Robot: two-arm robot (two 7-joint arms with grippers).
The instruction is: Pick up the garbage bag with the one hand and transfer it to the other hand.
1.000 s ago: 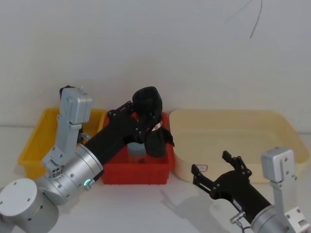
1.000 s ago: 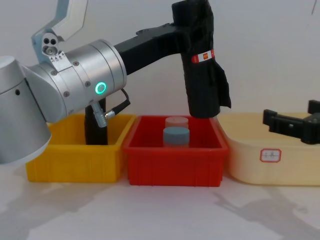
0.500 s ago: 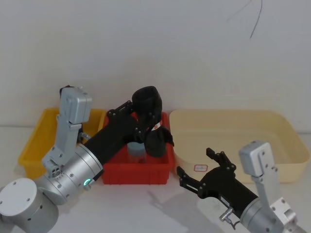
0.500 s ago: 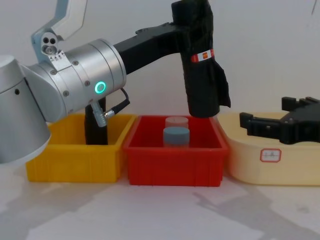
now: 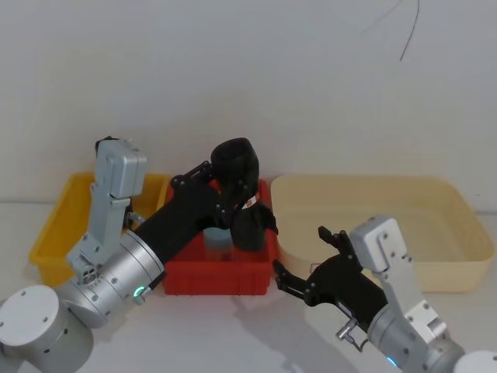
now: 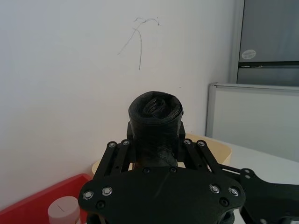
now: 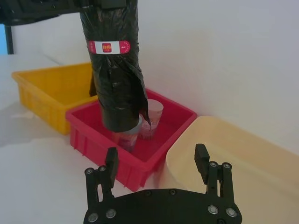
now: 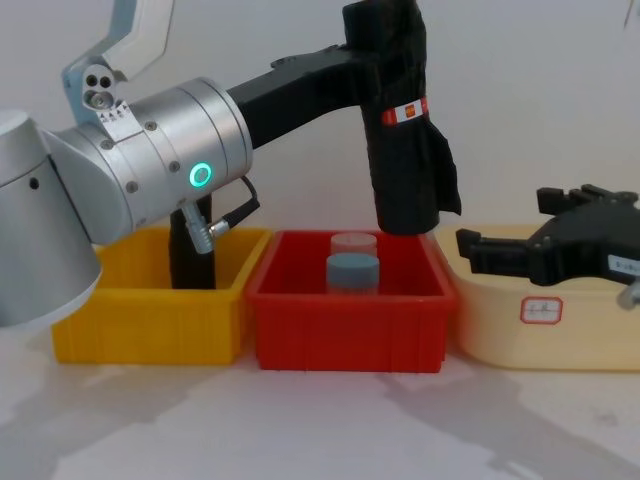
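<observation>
The garbage bag, a thick black roll with a red-and-white sticker, hangs upright above the red bin. My left gripper is shut on its upper end, seen from behind in the left wrist view with the garbage bag between its fingers. A loose flap of the bag hangs down the side. My right gripper is open, its fingers apart, just right of the roll's lower end and not touching it. The right gripper reaches in front of the red bin's right corner.
In the red bin stand a blue-lidded jar and a clear cup. A yellow bin at the left holds another black roll. A cream tub sits at the right, behind my right arm.
My right gripper has swung left and forward, from in front of the cream tub to beside the bag's lower end. The left arm and the bag have stayed still.
</observation>
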